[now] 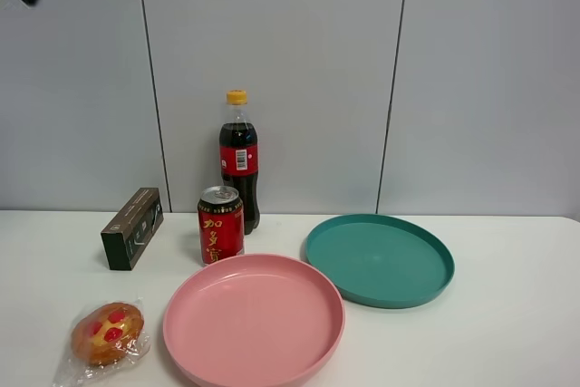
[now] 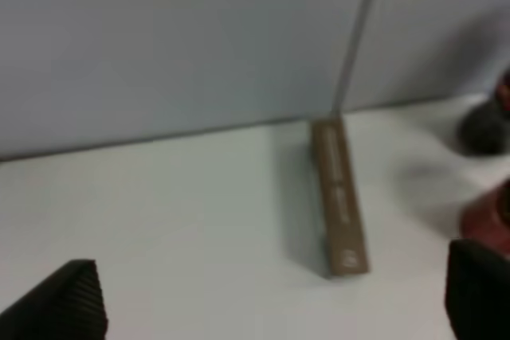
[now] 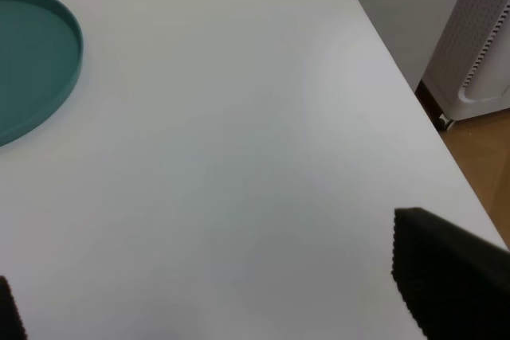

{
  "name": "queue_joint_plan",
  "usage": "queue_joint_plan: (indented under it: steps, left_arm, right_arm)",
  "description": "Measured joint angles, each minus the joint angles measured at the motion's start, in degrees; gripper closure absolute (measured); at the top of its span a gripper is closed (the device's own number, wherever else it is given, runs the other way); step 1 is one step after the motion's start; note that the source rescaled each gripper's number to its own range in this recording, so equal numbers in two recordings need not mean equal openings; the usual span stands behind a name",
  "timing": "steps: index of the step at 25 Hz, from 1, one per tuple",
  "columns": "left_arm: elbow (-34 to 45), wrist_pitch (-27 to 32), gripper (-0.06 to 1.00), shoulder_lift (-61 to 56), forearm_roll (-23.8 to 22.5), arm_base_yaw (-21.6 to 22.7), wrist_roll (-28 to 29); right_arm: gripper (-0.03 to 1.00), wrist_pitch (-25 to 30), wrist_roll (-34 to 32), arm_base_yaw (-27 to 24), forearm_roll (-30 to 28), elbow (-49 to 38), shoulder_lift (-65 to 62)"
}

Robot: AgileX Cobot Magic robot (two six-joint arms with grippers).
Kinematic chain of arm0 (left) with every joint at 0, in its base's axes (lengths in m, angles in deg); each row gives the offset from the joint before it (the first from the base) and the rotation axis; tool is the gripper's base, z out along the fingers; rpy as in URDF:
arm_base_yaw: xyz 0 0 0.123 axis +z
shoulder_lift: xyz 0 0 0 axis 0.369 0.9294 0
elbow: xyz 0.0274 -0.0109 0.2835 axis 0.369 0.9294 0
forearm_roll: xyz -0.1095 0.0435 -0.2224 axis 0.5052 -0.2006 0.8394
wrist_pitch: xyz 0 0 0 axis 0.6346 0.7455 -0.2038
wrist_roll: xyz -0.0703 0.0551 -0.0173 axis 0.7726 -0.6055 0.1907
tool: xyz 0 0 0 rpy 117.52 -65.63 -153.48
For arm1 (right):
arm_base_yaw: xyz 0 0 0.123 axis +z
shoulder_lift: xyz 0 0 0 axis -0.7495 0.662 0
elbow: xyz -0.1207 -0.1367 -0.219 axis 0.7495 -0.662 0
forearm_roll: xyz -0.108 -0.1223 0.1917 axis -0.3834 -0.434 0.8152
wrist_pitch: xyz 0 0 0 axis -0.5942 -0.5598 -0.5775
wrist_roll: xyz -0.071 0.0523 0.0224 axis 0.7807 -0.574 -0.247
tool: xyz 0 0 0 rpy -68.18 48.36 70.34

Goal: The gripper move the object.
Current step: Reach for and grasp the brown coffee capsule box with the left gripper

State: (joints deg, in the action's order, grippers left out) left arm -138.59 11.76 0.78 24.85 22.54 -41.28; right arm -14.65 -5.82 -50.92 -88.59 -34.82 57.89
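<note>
Claws first: the left claw [image 2: 271, 308] is spread wide and gripping nothing, with one black finger showing at each side of its wrist view and only bare table between them. It hangs above the table, short of the box [image 2: 339, 197] and not touching it. My guess is that it's opened that far so it can drop over the box's narrow width. The camera looks roughly down the box's length, so the fingers would land on the two long faces, which seems like the sensible grip for something this slim.

The box [image 1: 133, 228] lies flat on its long side at the back left of the table [image 1: 507, 314], near the wall and angled a bit. The red can [image 1: 220, 224] stands near it on the right, with the cola bottle [image 1: 239, 160] just behind the can. That side looks a bit tighter for a finger, so I'd watch the can.

The right claw [image 3: 227, 292] is spread open and empty too. It sits over bare table beyond the teal plate [image 3: 36, 53], near the table's edge. It looks parked out of the way, since the box is on the other arm's side.

Further out, the pink plate [image 1: 254, 319] sits empty at the front and a wrapped pastry [image 1: 107, 333] at front left. Neither is in the way of the box.
</note>
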Motion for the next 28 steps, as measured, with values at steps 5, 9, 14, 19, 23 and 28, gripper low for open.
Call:
queue_joint_plan:
  steps: [5,9,14,19,23,28]
  left_arm:
    - [-2.52,-0.06,-0.06,14.14,3.14,-4.53,0.56]
    - [-3.51,-1.89,-0.06,22.22,3.40,-6.03,1.26]
    - [-3.57,-5.44,-0.06,28.89,5.59,-6.10,1.25]
    - [-3.62,-8.75,-0.06,33.73,6.17,-6.10,0.97]
    - [-3.68,-10.37,-0.06,36.44,6.17,-6.10,0.80]
    - [-3.68,-12.35,-0.06,38.32,6.17,-6.10,0.83]
  right_arm:
    - [-0.03,0.00,0.00,0.00,0.00,0.00,0.00]
    - [-0.03,0.00,0.00,0.00,0.00,0.00,0.00]
    - [-0.03,0.00,0.00,0.00,0.00,0.00,0.00]
    - [-0.03,0.00,0.00,0.00,0.00,0.00,0.00]
    - [-0.03,0.00,0.00,0.00,0.00,0.00,0.00]
    - [-0.03,0.00,0.00,0.00,0.00,0.00,0.00]
